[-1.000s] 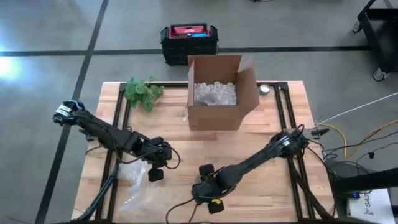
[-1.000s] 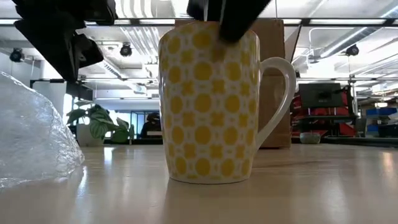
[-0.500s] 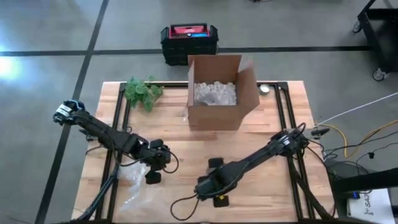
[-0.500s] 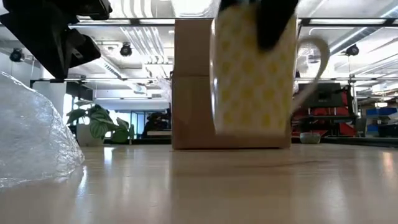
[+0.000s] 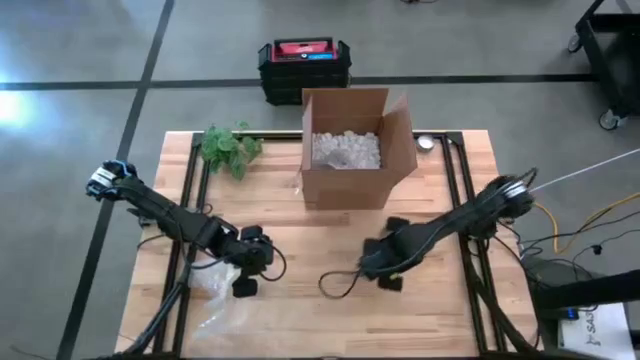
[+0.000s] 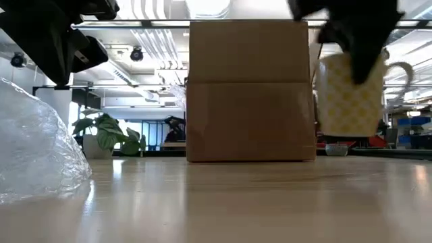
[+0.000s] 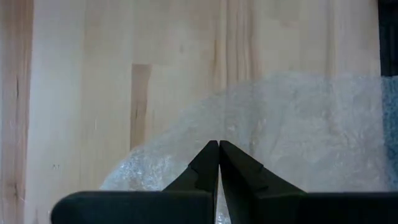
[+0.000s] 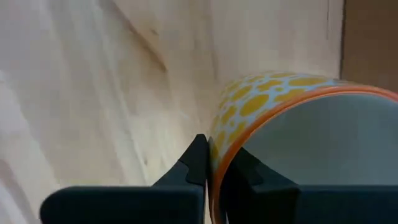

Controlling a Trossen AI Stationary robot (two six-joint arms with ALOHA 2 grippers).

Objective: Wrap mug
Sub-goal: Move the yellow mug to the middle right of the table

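Lifted rightward since a moment ago, the yellow mug [image 6: 349, 94] hangs above the counter [image 5: 300, 245] (right claw [image 8: 212, 163] pinching its rim); left claw [image 7: 219, 151], pressed together, hovers over bubble wrap [image 7: 298, 137].

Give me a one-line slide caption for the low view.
Right gripper holds the yellow patterned mug by its rim, off the table, beside the cardboard box; bubble wrap at left.

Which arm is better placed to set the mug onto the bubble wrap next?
Right. The right gripper is clamped on the mug's rim, holding it off the table. The left gripper is shut above the bubble wrap.
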